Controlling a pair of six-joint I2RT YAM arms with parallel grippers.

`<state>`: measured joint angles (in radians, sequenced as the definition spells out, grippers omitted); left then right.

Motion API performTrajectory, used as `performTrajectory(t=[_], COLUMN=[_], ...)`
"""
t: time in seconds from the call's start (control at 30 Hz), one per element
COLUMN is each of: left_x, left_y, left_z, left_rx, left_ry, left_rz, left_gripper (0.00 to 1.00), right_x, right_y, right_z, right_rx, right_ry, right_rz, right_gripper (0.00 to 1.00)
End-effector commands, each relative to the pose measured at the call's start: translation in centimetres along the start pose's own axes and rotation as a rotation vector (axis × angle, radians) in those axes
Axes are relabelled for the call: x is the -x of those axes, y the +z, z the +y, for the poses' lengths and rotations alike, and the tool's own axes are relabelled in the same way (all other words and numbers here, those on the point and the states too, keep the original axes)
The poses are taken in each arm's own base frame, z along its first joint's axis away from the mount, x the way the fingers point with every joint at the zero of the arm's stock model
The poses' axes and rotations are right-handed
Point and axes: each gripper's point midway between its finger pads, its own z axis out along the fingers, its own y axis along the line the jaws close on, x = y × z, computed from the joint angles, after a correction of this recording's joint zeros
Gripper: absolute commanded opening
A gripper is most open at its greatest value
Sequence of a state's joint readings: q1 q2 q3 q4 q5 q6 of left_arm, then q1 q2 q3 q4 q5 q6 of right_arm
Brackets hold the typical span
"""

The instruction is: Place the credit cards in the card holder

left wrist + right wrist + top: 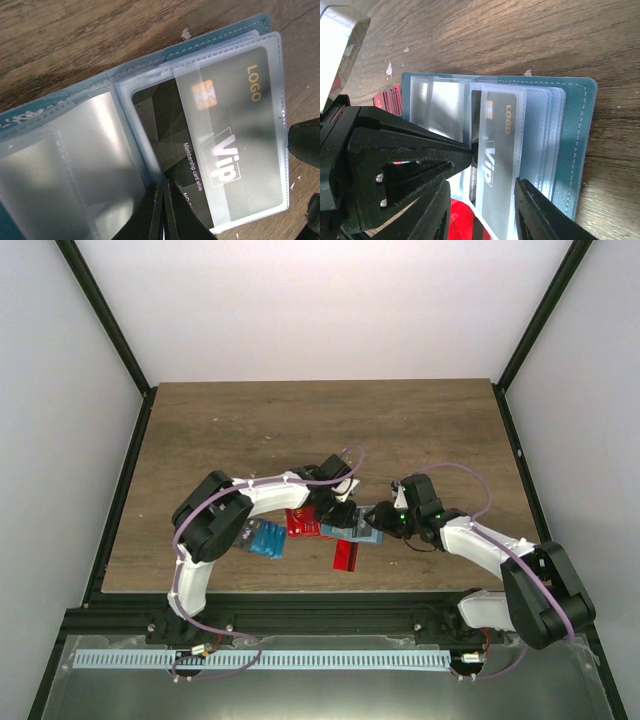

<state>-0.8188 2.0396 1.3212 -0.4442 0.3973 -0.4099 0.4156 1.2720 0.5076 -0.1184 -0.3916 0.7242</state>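
Note:
The teal card holder (350, 531) lies open on the table, its clear sleeves fanned out; it also shows in the left wrist view (142, 61) and the right wrist view (577, 130). A dark patterned "VIP" card (165, 125) sits mostly inside one sleeve, with its left part still outside. My left gripper (166, 189) is shut, and its tip touches the card's exposed edge; it does not pinch the card. My right gripper (482, 215) is open, both fingers at the right side of the sleeves by the holder's right end. Red cards (299, 522) and blue cards (266, 538) lie left of the holder.
Another red card (346, 555) lies just in front of the holder and shows under my right gripper (460, 212). More red cards (390, 97) lie to the left of the holder. The table is brown wood (300, 430), with black frame rails along its sides.

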Motion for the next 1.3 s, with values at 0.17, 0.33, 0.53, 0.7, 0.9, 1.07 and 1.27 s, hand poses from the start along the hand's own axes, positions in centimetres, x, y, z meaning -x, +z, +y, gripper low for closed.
performTrajectory(t=[0.17, 0.33, 0.53, 0.7, 0.9, 1.07, 1.27], left_x=[-0.7, -0.7, -0.6, -0.7, -0.6, -0.5, -0.3], left_y=[1.2, 1.2, 1.2, 1.2, 1.2, 1.0, 1.1], left_z=[0.9, 0.9, 0.9, 1.0, 0.8, 0.6, 0.0], left_rx=[0.034, 0.034, 0.033, 0.036, 0.031, 0.024, 0.012], left_ry=[0.002, 0.002, 0.001, 0.0, -0.001, 0.002, 0.007], left_rz=[0.035, 0.035, 0.036, 0.038, 0.035, 0.031, 0.031], left_gripper=[0.04, 0.04, 0.04, 0.04, 0.04, 0.04, 0.04], right_x=[0.1, 0.1, 0.2, 0.4, -0.1, -0.1, 0.1], right_y=[0.2, -0.1, -0.2, -0.5, 0.1, 0.7, 0.7], right_z=[0.2, 0.4, -0.5, -1.0, -0.5, 0.1, 0.8], right_rx=[0.023, 0.026, -0.022, -0.052, -0.003, 0.033, 0.062], right_ry=[0.005, 0.003, 0.013, 0.009, 0.006, 0.004, -0.011], right_rz=[-0.001, -0.007, -0.018, -0.04, -0.01, 0.006, 0.01], right_gripper=[0.37, 0.38, 0.39, 0.4, 0.4, 0.4, 0.4])
